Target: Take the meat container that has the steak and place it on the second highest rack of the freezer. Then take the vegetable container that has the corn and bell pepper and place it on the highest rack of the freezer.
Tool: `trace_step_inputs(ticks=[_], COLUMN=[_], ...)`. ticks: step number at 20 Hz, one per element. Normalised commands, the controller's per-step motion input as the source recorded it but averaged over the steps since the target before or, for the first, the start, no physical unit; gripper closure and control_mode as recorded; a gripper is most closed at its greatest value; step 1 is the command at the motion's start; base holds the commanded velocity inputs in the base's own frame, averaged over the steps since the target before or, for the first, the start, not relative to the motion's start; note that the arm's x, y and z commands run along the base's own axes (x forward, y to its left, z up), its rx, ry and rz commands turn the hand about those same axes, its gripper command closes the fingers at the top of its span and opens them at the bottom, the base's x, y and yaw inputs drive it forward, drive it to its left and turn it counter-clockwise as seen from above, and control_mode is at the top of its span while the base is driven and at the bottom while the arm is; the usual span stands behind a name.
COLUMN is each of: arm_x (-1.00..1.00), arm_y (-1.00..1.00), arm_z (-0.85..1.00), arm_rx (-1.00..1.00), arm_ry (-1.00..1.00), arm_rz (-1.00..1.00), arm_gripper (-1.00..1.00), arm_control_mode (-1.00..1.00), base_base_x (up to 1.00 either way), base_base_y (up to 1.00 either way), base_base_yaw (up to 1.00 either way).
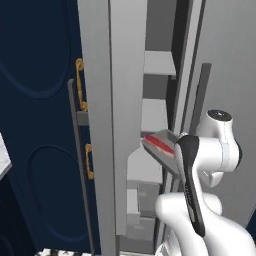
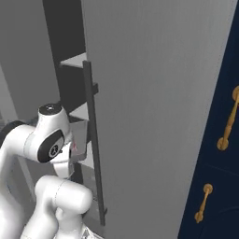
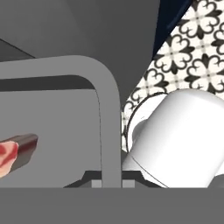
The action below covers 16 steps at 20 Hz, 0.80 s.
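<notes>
Here, your left base view gives you the open tall grey freezer (image 1: pixel 150 125) from the door side, with its pale shelves stacked one above another. At the front of that freezer, beside the white arm's upper joint, the shallow grey meat container (image 1: pixel 161 146) hangs tilted, with the red steak (image 1: pixel 159 144) showing on it. It sits level with the gap below the freezer's second visible shelf from the top, though you cannot tell whether it touches any rack.

In your right base view the freezer's wide grey door (image 2: pixel 154 102) blocks most of the inside. You get just a sliver of red (image 2: pixel 73 146) at the arm's wrist, against the freezer's dark door edge.

Your hand view puts the container's rounded grey rim (image 3: pixel 103 109) right up close, with a dark-edged end of the steak (image 3: pixel 15 151) at the left.

Beside the freezer stand navy blue cabinet doors (image 1: pixel 40 125) with brass handles (image 1: pixel 79 85). Beyond the container's rim, the hand view shows black-and-white patterned floor tiles (image 3: pixel 192 48).

The fingers themselves are hidden from you, so you cannot tell how far apart they stand or where they meet the container.
</notes>
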Motion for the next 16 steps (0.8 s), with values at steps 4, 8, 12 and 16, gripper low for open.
trace_step_inputs(ticks=[4, 8, 12, 16], arm_x=[0.01, 0.25, 0.83, 0.73], arm_y=[0.39, 0.74, 0.14, 0.20], arm_z=[0.49, 0.70, 0.35, 0.00], arm_rx=[-0.03, -0.04, 0.03, 0.19], arm_ry=[-0.20, -0.24, -0.06, 0.01], arm_rz=[-0.09, -0.20, -0.14, -0.02], arm_gripper=[1.00, 1.00, 1.00, 1.00], arm_control_mode=[-1.00, -1.00, -1.00, -1.00], base_base_x=[0.12, 0.00, 0.00, 0.00], base_base_y=[0.07, 0.00, 0.00, 0.00], base_base_yaw=[-0.01, 0.00, 0.00, 0.00])
